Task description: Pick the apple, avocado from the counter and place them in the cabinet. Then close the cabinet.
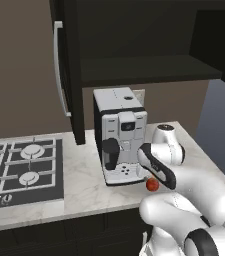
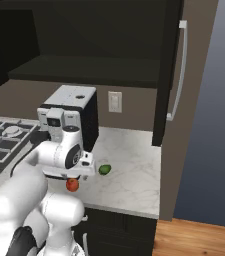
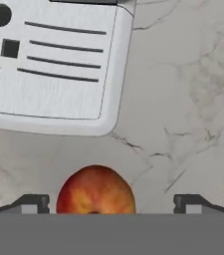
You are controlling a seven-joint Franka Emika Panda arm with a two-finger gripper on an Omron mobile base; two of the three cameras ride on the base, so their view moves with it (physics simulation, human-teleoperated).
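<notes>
Red-orange apple (image 3: 95, 190) sits near the bench's (image 2: 129, 165) front edge, just off the coffee machine (image 1: 120, 134). Pincer (image 3: 111, 203) hangs over it wide open, holding nothing. Apple looks off-centre toward one finger, so closing now might roll it away, maybe.

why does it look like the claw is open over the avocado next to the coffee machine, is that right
Not quite: the open claw is over the apple, not the avocado, which lies apart on the counter. The hand view shows the apple between the fingertips, next to the coffee machine.
</notes>
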